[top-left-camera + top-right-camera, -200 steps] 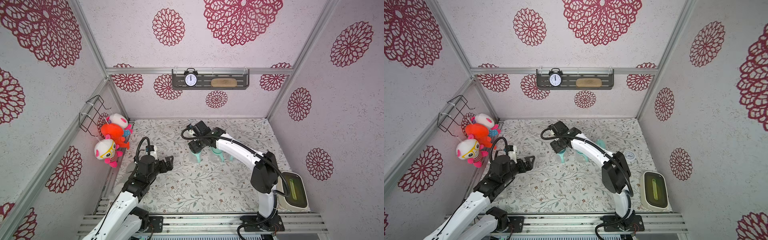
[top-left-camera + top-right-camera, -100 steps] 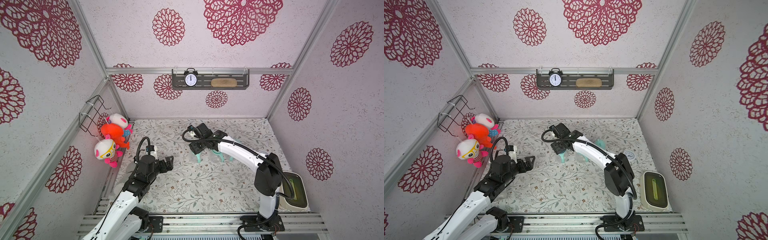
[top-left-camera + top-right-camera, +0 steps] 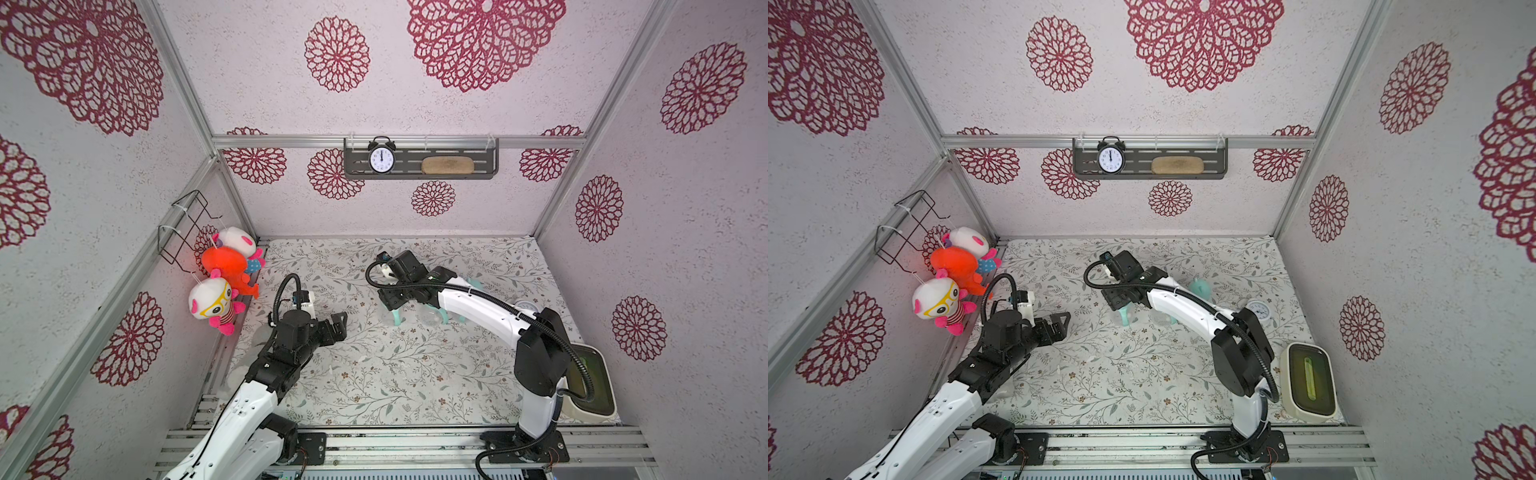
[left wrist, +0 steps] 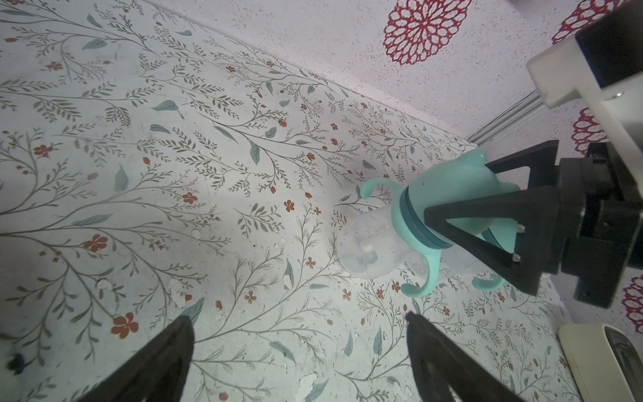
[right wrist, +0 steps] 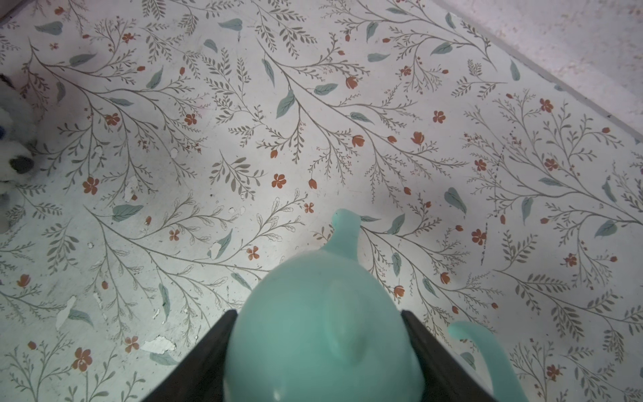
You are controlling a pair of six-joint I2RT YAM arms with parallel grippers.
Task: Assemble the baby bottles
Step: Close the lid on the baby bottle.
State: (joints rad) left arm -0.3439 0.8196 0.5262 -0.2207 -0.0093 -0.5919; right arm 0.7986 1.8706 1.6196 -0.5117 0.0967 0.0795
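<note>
Top views, right gripper: the right gripper (image 3: pixel 394 306) is down over the bottle (image 3: pixel 397 319), mid-surface toward the back wall. The arm hides most of it, only a mint handle pokes out.
Top views, other bottles: the other bottles (image 3: pixel 443 318) sit just beside it, mostly under the right arm. One mint cap peeks out in a top view (image 3: pixel 1200 288).
Top views, left gripper: the left gripper (image 3: pixel 340 326) is spread wide with nothing in it. It hangs over the surface (image 3: pixel 374 374), well apart from all the bottles.
Left wrist, bottle: clear body (image 4: pixel 368 243), dark teal collar (image 4: pixel 409 215), mint cap on. Can't tell if the base touches the surface.
Left wrist, right gripper: the right gripper (image 4: pixel 455 189) has one finger on each side of the cap, above the collar.
Left wrist, left gripper: its own fingers (image 4: pixel 174 348) are far apart, just flowery surface between them.
Right wrist, grip: the cap (image 5: pixel 313 348) fills the gap and touches both fingers (image 5: pixel 208 348), so the gripper is clamped partway, holding the bottle by the cap.
Right wrist, handle: one handle (image 5: pixel 487 355) curls out beside it.
</note>
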